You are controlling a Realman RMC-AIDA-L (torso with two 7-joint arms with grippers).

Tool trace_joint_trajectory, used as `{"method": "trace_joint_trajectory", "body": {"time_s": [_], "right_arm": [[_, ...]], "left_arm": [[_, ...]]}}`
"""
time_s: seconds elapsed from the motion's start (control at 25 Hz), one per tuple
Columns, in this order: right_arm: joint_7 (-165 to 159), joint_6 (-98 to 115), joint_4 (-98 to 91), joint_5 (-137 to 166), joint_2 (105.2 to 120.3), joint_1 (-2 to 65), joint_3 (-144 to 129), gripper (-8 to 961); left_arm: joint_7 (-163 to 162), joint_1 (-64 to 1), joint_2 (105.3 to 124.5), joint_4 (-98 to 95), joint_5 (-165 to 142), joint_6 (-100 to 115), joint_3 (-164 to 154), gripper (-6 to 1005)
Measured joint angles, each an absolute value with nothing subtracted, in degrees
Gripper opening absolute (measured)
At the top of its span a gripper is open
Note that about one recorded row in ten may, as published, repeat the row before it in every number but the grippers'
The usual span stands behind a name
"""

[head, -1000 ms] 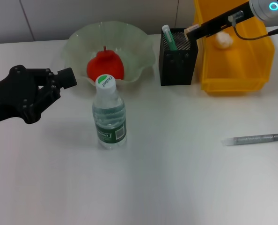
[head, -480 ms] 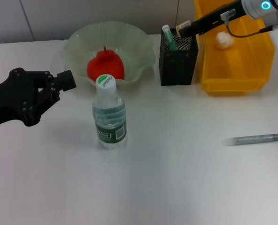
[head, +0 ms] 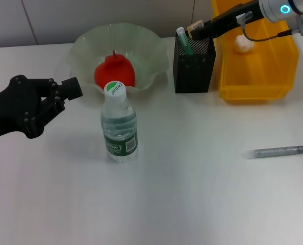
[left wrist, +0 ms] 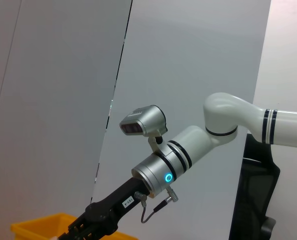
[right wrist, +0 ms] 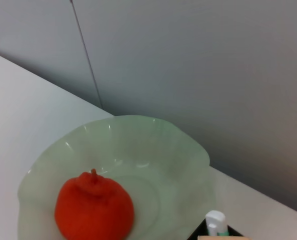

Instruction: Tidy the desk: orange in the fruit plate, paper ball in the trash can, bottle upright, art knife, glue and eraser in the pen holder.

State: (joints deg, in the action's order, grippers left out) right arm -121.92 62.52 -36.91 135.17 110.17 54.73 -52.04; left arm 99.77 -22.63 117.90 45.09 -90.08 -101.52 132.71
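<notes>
Now the right gripper [head: 197, 28] holds one eraser [head: 195, 26] pinched between its fingers above the one pen holder [head: 194, 69], which already contains one white-capped glue [head: 184, 41]. One orange [head: 115, 71] lies in the fruit plate [head: 151, 43], one paper ball [head: 243, 44] in the trash can [head: 253, 87]. One bottle [head: 119, 125] stands upright. One art knife [head: 279, 151] lies near right. The left gripper [head: 65, 92] rests at left; its fingers are closed.

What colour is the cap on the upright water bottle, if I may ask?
The bottle cap is white with green, clearest in the head view.
</notes>
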Motion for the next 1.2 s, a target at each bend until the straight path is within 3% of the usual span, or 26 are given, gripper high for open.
{"method": "trace_joint_trajectory", "body": {"time_s": [0.44,1.2], "right_arm": [[-121.6,61.9,-35.6,134.8,110.30,55.0,-51.9,401],[-122.8,61.2,-32.8,135.2,109.16,55.6,-51.8,417]], "left_arm": [[100.1,-22.6,117.89,44.7,-90.1,-101.5,132.7,5],[100.3,-22.6,117.95,44.6,-90.1,-101.6,132.7,6]]}}
